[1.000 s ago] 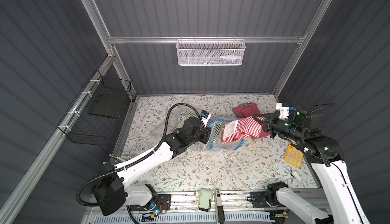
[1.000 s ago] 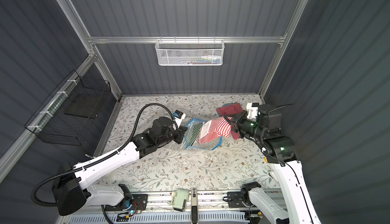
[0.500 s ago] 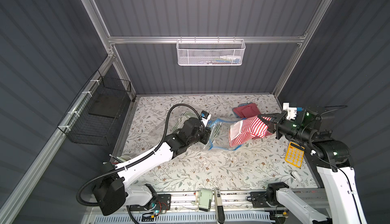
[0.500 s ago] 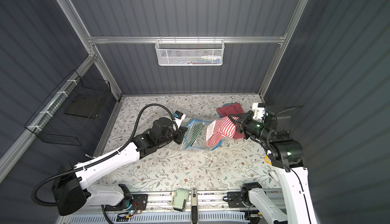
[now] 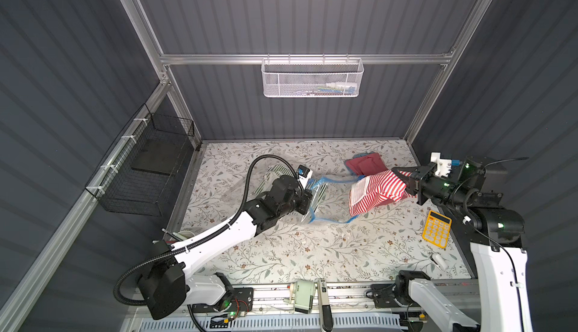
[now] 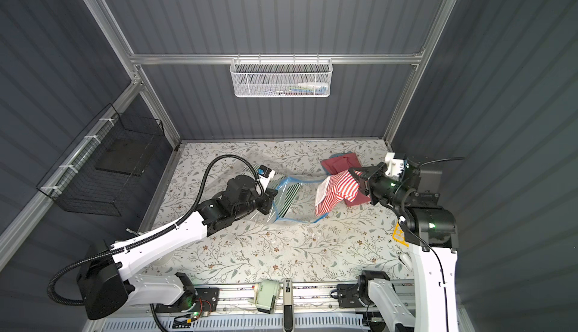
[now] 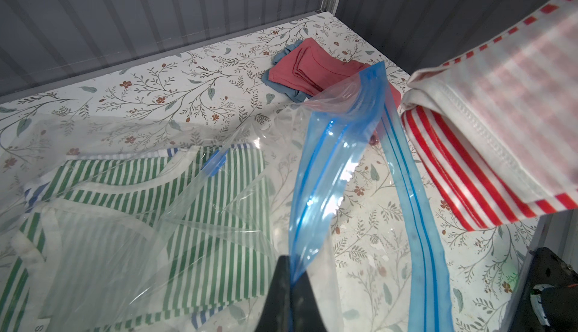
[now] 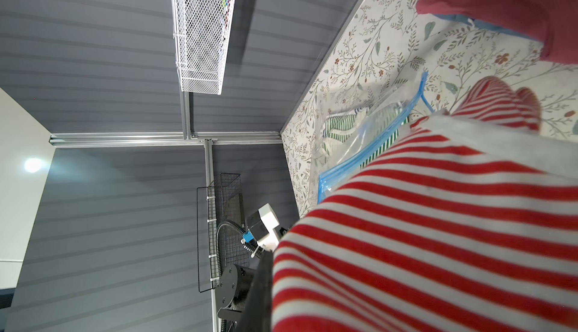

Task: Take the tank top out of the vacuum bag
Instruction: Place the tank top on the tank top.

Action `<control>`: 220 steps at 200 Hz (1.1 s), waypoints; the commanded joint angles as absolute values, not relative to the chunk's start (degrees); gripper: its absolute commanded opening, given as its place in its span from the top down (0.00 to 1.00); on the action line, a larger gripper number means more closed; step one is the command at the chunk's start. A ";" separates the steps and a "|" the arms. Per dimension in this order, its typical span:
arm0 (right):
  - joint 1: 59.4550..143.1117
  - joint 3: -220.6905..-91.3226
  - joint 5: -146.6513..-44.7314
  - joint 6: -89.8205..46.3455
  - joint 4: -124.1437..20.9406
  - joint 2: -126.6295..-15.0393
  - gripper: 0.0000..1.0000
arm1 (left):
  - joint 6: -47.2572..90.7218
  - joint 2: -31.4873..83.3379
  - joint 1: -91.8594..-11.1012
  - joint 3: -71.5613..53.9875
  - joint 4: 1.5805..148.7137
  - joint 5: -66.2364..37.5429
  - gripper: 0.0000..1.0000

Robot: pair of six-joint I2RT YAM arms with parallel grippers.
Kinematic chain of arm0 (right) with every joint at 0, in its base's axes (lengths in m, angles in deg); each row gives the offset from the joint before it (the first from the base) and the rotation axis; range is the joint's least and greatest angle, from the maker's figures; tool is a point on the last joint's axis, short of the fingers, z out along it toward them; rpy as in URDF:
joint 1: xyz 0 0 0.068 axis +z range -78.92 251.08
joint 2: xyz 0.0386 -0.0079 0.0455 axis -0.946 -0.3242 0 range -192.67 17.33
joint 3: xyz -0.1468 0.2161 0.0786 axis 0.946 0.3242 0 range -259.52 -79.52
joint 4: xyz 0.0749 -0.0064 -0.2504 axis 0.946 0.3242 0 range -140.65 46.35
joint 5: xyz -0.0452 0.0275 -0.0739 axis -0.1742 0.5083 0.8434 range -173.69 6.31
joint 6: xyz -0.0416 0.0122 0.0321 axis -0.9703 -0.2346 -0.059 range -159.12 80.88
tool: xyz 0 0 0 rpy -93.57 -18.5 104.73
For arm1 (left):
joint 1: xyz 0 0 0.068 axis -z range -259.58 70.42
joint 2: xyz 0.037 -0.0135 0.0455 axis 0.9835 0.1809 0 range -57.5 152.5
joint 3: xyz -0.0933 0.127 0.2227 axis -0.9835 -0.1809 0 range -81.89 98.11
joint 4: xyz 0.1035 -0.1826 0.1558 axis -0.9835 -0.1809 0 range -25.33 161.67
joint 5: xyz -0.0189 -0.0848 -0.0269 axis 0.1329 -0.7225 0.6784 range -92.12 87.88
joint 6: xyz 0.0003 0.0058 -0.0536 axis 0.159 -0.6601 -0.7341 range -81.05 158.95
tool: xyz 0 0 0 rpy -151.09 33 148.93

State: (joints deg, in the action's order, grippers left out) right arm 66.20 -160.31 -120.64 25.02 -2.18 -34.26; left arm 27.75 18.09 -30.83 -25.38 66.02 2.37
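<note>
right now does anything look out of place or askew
Nothing spilled. The vacuum bag lies crumpled, mouth gaping, its blue strip pinched by the left gripper; the red-striped tank top dangles bunched from the right gripper.

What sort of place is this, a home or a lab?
Probably a robot test cell, not a home: left arm and right arm on a front rail, an aluminium frame holding grey panels, a white mesh basket hung on it.

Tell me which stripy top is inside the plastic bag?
The green-striped top, lying inside the clear vacuum bag. The red-striped top hangs outside, pinched by the right gripper.
</note>
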 commanded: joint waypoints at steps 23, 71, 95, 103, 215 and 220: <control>59.73 -164.13 -128.41 22.90 -4.61 -35.77 1.00 | 27.48 16.74 -30.94 -26.23 66.47 2.76 1.00; 53.37 -166.60 -133.57 22.71 -6.57 -38.23 1.00 | 27.52 17.04 -30.97 -25.26 65.69 3.08 1.00; 51.43 -167.48 -134.55 22.72 -7.89 -39.54 1.00 | 27.57 16.67 -30.90 -25.59 65.36 3.45 1.00; 51.17 -168.20 -134.24 22.13 -7.67 -40.02 1.00 | 27.68 16.72 -30.91 -25.55 65.17 3.44 1.00; 48.23 -163.09 -131.03 20.38 -17.43 -43.84 1.00 | 27.97 17.45 -30.89 -23.10 62.32 4.12 1.00; 48.16 -162.72 -130.82 20.34 -18.09 -44.08 1.00 | 27.88 17.54 -30.90 -22.80 62.06 4.06 1.00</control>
State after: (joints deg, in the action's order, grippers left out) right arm 48.69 -163.94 -131.55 21.87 -12.52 -43.31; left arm 27.77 17.94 -30.83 -25.23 64.62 3.07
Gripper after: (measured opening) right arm 0.060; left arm 0.049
